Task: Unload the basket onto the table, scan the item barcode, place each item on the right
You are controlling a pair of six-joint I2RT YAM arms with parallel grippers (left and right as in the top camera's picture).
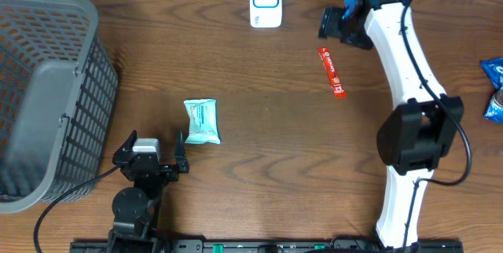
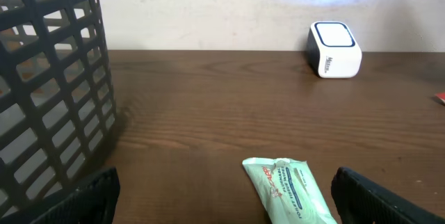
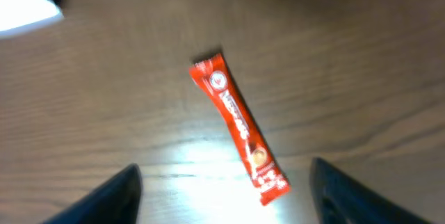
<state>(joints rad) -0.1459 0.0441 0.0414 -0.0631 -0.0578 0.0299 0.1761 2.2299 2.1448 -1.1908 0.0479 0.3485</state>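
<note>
A thin red sachet lies flat on the wooden table, right of the white barcode scanner. My right gripper hovers just above it, open and holding nothing. In the right wrist view the sachet lies slantwise on the wood, apart from both dark fingers of the right gripper. My left gripper rests open near the front left. A pale green wipes packet lies just ahead of the left gripper, close to its right finger. The scanner stands far back.
A large grey mesh basket fills the left side and stands close beside the left arm. Blue packets lie at the right edge of the table.
</note>
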